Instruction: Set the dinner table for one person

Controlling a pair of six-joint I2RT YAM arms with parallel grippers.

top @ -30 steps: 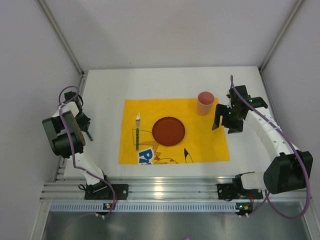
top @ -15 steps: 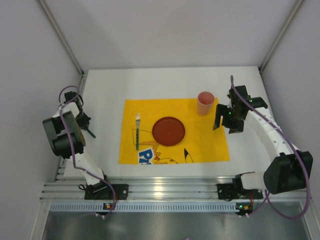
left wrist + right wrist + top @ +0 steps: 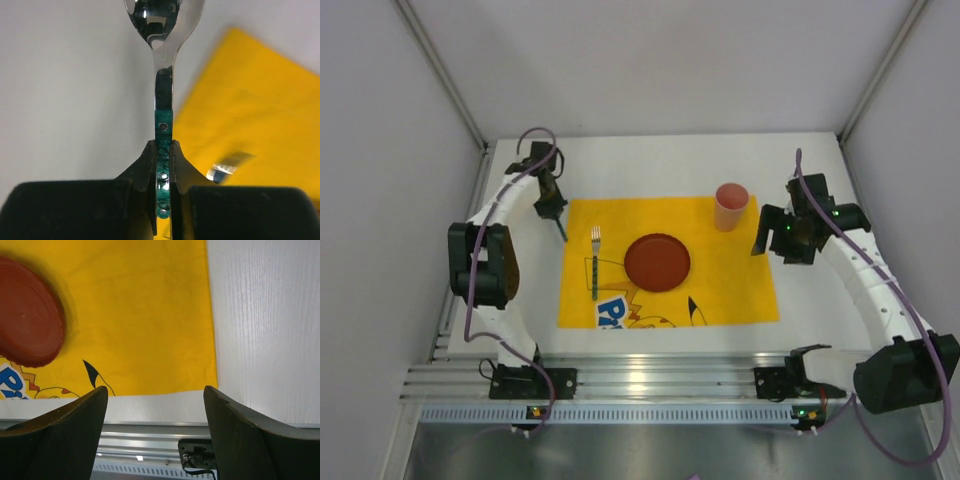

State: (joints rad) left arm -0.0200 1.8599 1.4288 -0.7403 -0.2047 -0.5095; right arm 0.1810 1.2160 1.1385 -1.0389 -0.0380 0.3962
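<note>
White counter [image 3: 650,165]: fills the middle of the overhead view, closed in by grey walls at the top and both sides and by a silver rail [image 3: 660,378] along the bottom. Bare strips border the cloth on every side, the narrowest along the bottom.

Yellow printed cloth [image 3: 740,285]: lies flat at the centre of the counter, its edges roughly parallel to the counter's. In the right wrist view its right edge runs straight down the frame, with bare white surface beyond.

Right claw [image 3: 770,236]: right of frame, just outside the cloth's right edge and near the cup. Its fingers stand wide apart with nothing between them.

Left claw [image 3: 552,205]: upper left of frame, just off the cloth's upper left corner. It is clamped on the green handle of a spoon [image 3: 162,30], whose bowl lies over white counter beside the cloth's edge. Whether the spoon touches the surface cannot be told.

Red plate [image 3: 657,262]: centre of the cloth, with a yellow margin all round.

Pink cup [image 3: 731,206]: upright on the cloth's upper right corner.

Fork [image 3: 595,262]: left of the plate and apart from it, inside the cloth's left edge, tines toward the top of the frame.
</note>
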